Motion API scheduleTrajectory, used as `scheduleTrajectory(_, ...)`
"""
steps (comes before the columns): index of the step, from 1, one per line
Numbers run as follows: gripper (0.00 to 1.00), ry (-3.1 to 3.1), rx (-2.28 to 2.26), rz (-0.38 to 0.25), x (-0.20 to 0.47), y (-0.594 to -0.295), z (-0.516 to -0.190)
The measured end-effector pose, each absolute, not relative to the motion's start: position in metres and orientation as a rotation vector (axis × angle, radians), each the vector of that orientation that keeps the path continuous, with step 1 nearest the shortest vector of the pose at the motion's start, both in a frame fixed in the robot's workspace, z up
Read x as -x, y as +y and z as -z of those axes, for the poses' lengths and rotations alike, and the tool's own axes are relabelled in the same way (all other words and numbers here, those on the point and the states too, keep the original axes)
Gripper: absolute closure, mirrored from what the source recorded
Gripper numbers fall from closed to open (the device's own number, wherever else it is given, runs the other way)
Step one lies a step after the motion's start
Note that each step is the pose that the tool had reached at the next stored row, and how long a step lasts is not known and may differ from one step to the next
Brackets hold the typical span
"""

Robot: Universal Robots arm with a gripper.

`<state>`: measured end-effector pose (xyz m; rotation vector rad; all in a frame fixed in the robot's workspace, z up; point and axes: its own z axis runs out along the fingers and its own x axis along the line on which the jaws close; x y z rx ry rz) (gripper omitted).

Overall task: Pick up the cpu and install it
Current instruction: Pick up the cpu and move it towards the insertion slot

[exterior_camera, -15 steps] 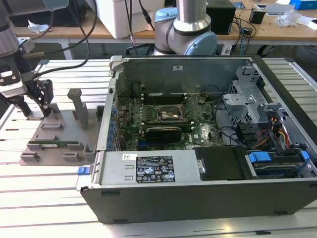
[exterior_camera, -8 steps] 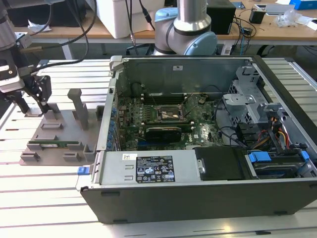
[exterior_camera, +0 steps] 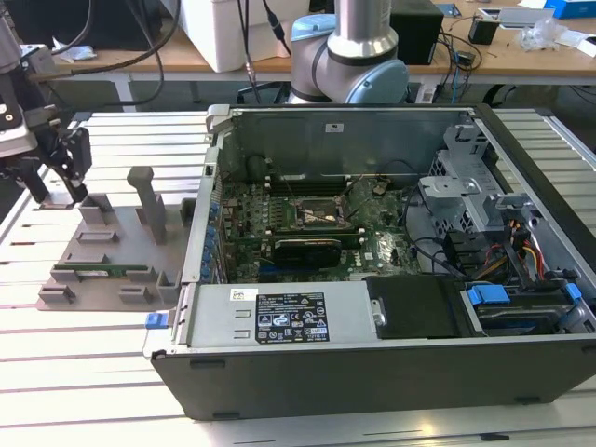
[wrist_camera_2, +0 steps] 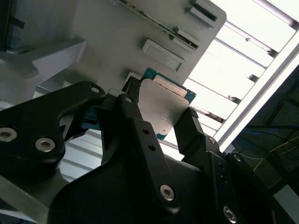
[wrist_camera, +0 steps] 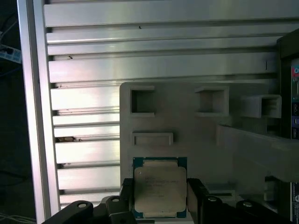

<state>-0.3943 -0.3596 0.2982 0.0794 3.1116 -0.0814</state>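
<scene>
Silvery, flat and square, the small cpu sits inside our black tool, which we judge closed on its opposite edges, over the grey plastic tray.

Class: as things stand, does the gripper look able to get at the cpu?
Likely yes: the gripper brackets the cpu, fingers seemingly touching opposite edges, nothing in between.

Slatted metal surface, grey parts holder lying on it just under the pincer, open computer case farther off.
</scene>
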Motion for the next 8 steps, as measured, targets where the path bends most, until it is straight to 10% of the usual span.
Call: scheduleTrajectory(8, 0.46, 3.112, -0.079, 0.082, 0.394, -0.359, -0.315)
